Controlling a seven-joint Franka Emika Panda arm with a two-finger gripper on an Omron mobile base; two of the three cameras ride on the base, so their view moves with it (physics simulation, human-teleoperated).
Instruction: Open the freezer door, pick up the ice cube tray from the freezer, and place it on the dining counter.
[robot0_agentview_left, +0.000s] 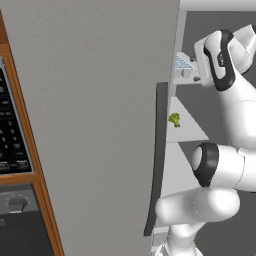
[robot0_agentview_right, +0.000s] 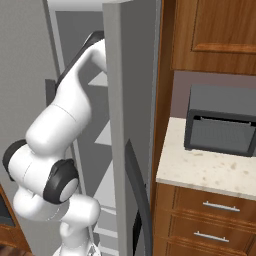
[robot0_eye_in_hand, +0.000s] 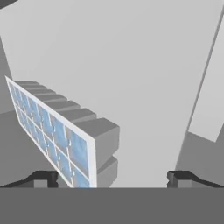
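- Nearest in the hand view, the tool has its two dark fingertips spread wide, with nothing pinched between them.
- Just beyond the tips lies the ice cube tray, a white frame with two rows of pale blue cells. It sits toward the left fingertip, its near end falling inside the gap between the two tips; I cannot tell whether it touches either one.
- The tray rests on a white shelf inside the freezer; in the left base view the tray shows on an upper shelf, just beside the arm's white wrist.
- One shelf lower, a small green broccoli piece sits near the shelf's front edge, well apart from the tray.
- The freezer door stands swung open, its long dark handle curving down the front edge.
- Farther right in the right base view, a beige speckled worktop carries a dark toaster oven under wooden cabinets.
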